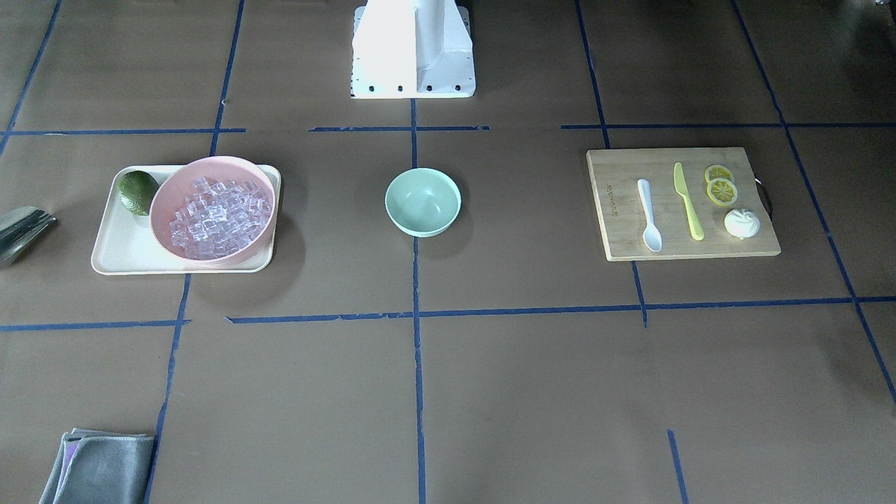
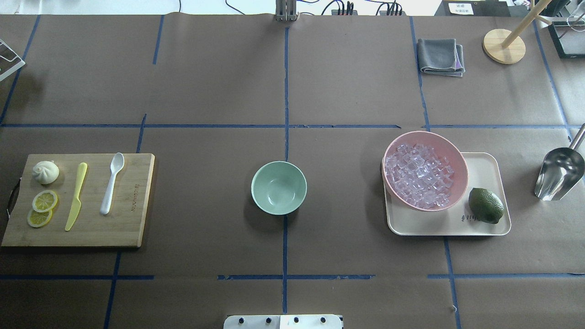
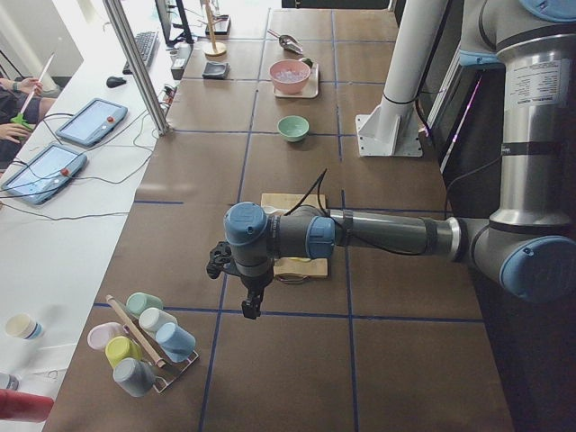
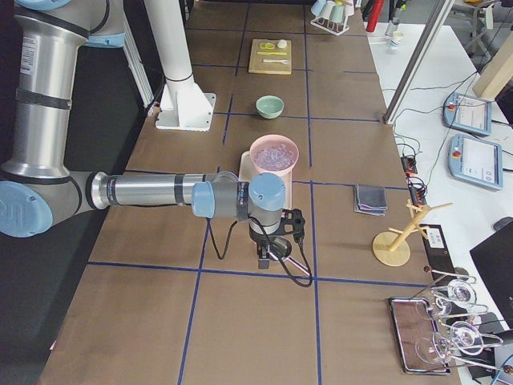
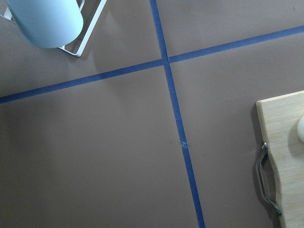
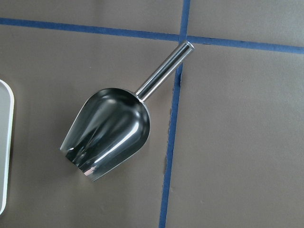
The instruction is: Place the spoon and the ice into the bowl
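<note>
The white spoon (image 2: 112, 183) lies on a wooden cutting board (image 2: 132, 228) at the table's left, also seen in the front view (image 1: 649, 213). The mint-green bowl (image 2: 279, 187) stands empty at the table's middle. Ice cubes (image 2: 418, 176) fill a pink bowl (image 2: 460, 157) on a cream tray (image 2: 484, 228) at the right. My left gripper (image 3: 252, 306) hangs past the board's outer end and shows only in the exterior left view; it is open. My right gripper (image 4: 264, 258) hangs past the tray, over a metal scoop (image 6: 107, 133); it is open.
A yellow-green knife (image 2: 75, 196), lemon slices (image 2: 42, 208) and a white bun (image 2: 45, 172) share the board. A lime (image 2: 486, 205) sits on the tray. The scoop (image 2: 560, 171) lies right of the tray. A grey cloth (image 2: 441, 55) lies far right. A cup rack (image 3: 144, 337) stands near the left gripper.
</note>
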You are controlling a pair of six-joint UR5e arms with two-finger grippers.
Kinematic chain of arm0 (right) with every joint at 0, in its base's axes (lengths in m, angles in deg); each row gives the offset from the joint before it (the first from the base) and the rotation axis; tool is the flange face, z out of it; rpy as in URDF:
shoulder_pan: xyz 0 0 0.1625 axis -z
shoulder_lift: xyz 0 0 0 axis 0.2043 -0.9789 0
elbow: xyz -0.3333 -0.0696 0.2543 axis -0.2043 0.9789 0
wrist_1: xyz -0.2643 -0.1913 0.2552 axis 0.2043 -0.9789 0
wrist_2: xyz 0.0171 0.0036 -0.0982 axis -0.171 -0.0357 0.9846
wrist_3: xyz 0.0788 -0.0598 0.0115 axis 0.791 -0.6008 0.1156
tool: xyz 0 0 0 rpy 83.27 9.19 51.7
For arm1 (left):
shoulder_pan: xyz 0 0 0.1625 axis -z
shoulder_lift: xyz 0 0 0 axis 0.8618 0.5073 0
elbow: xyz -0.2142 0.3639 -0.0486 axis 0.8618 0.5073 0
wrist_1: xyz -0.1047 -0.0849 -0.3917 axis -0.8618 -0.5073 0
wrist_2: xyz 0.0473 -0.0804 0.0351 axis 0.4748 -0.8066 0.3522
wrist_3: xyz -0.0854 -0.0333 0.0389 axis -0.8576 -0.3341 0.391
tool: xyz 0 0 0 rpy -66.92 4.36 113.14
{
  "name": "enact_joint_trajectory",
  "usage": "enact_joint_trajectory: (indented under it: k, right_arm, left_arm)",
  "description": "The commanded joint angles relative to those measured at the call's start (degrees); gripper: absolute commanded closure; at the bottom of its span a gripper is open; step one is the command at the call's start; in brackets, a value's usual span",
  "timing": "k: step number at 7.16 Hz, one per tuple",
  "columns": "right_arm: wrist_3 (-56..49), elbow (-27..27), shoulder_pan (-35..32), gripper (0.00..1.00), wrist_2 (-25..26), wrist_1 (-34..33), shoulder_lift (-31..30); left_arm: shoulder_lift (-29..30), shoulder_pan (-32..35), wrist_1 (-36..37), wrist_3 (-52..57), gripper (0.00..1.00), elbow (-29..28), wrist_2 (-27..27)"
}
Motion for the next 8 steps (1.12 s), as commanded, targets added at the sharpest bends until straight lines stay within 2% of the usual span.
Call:
enact_joint_trajectory:
  k: [1,2,4,6,7,8]
  right_arm:
    - [0.0,-0.09,0.11,0.0,-0.04,0.09,0.04]
    - [0.0,-0.09,0.2,0.0,-0.04,0.09,0.04]
    - [0.0,-0.35,0.82,0.0,0.05,0.09,0.21]
    - [0.61,-0.44,1.34,0.0,-0.04,0.09,1.18]
    - [0.96,-0.44,1.96,0.0,-0.04,0.09,1.36]
    - [1.05,-0.26,2.4,0.0,0.05,0.0,2.14]
  left_arm:
    - [0.04,0.0,-0.1,-0.1,0.0,0.33,0.03]
    - [0.04,0.0,-0.1,-0.02,0.0,0.76,0.03]
    - [0.04,0.0,-6.56,0.95,0.0,0.33,0.2]
    - [2.75,-1.48,-9.23,0.6,0.0,0.07,0.12]
    - [6.68,-5.24,-8.28,-3.49,0.0,-0.19,0.03]
    - [7.76,-8.23,-8.88,-14.41,0.0,0.06,-0.06]
